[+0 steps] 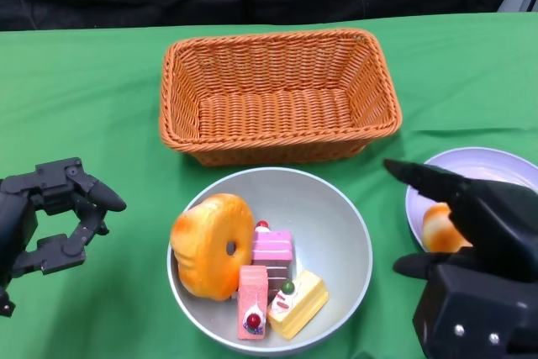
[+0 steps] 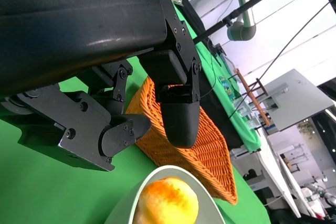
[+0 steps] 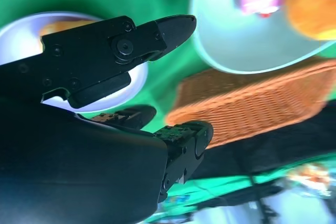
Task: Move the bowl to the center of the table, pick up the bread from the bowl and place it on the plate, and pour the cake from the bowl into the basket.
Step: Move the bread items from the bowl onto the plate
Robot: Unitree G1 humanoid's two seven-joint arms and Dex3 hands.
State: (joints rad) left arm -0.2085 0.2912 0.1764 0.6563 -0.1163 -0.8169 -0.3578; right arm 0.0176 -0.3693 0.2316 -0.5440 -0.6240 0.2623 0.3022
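On the green cloth-covered table, the round grey bowl sits near the middle of my side, just in front of the rectangular orange wicker basket, with a narrow strip of cloth between the two. Inside the bowl, a golden-brown ring-shaped bread stands on edge against the left wall. Beside it lie three cake pieces: a pink layered slice, a red-and-pink slice topped with a dark cherry, and a yellow wedge carrying a green-and-red garnish. These three touch one another and rest close to the bread.

To my right of the bowl stands a round pale lavender plate, near the bowl but not touching it. A small golden-brown bread roll lies on the plate, partly hidden behind my right hand.

My right hand sits over the near side of the plate, fingers spread and holding nothing; the right wrist view confirms an empty gap between the fingers, with the plate beneath. My left hand is over bare cloth, well apart from the bowl to its right, fingers curved but separated and gripping nothing. The left wrist view shows the same gap, with the basket and the bread beyond it.
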